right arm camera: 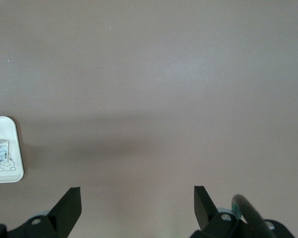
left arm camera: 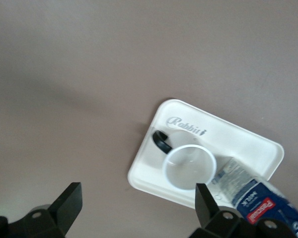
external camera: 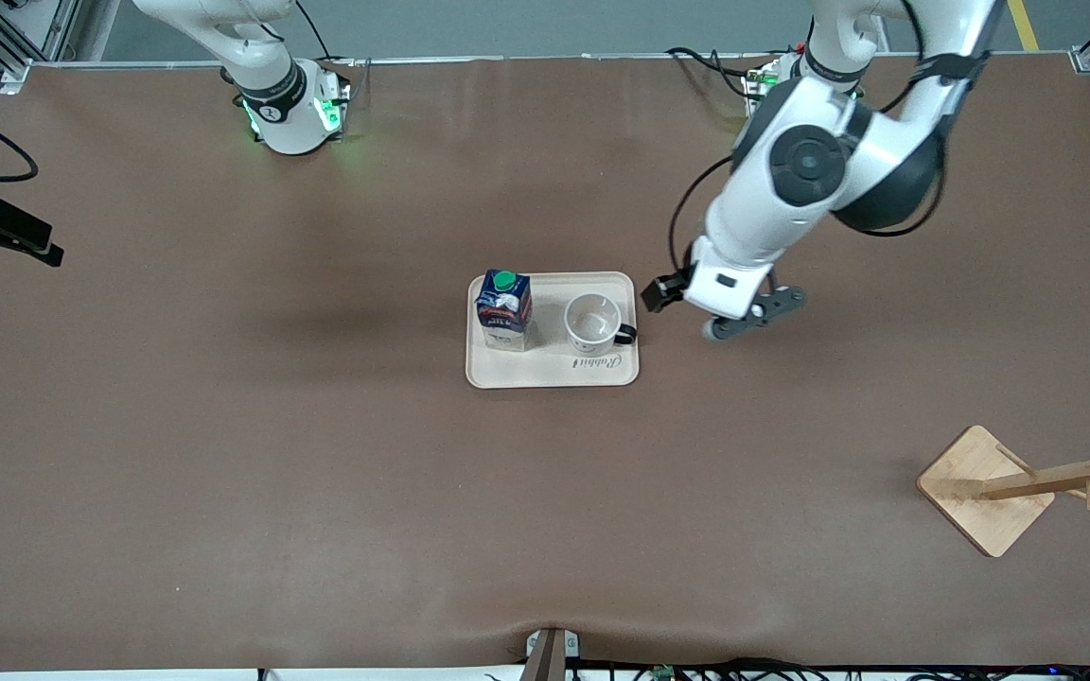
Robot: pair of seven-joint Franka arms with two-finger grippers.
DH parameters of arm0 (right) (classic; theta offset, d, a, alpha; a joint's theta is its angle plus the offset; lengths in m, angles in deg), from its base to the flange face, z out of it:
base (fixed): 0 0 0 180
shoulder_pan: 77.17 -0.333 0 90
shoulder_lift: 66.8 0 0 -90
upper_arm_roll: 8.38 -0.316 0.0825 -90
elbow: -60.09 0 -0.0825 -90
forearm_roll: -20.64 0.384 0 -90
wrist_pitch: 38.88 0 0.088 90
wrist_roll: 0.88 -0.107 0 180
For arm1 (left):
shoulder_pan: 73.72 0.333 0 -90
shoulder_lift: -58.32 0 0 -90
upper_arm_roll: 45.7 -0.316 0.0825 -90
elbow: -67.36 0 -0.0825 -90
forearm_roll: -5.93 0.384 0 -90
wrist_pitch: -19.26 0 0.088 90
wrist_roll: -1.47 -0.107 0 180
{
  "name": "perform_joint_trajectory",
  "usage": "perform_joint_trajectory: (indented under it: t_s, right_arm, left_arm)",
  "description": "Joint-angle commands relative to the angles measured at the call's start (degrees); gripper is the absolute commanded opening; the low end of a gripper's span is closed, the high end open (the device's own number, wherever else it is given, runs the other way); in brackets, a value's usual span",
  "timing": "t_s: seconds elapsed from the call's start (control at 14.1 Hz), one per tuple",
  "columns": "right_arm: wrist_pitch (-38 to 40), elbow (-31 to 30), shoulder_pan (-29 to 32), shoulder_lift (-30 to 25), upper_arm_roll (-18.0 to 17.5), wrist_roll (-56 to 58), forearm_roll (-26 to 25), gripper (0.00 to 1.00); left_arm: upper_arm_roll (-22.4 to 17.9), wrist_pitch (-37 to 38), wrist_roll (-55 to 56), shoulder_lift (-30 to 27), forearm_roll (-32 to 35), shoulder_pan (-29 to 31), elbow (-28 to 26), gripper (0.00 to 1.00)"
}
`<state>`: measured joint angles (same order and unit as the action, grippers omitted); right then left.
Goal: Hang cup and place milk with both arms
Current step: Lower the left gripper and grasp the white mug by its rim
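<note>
The cup [external camera: 592, 324], a white mug with a black handle, stands upright on a cream tray [external camera: 554, 374]. The milk [external camera: 504, 309], a dark-blue carton with a green cap, stands beside it on the tray, toward the right arm's end. My left gripper [external camera: 755, 315] is open and empty, well above bare table just off the tray's edge on the cup's handle side. The left wrist view shows the left gripper [left arm camera: 137, 208] with the cup [left arm camera: 189, 167], milk [left arm camera: 253, 198] and tray [left arm camera: 154, 119] ahead. My right gripper [right arm camera: 137, 206] is open over bare table; the tray's corner [right arm camera: 17, 148] shows.
A wooden mug tree [external camera: 1065, 476] on a square wooden base [external camera: 975, 511] stands near the front camera at the left arm's end. My right gripper is at the table's edge at the right arm's end.
</note>
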<state>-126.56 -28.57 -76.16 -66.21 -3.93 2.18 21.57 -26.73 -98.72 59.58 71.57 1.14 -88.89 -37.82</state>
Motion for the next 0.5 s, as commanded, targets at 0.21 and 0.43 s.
perform_joint_trajectory:
  t_s: [0.21,0.43]
  right_arm:
    - [0.31,1.12,1.28,0.12,-0.58,0.45,0.21,1.00]
    - [-0.74,1.20,0.92,0.38,-0.67,0.37,0.21,1.00]
  left_arm:
    - [-0.25,-13.05,18.49,7.30,4.68,-5.92,-3.11,0.92]
    - [-0.34,-16.66,27.11,12.05,8.12,-9.87,-2.84,0.86]
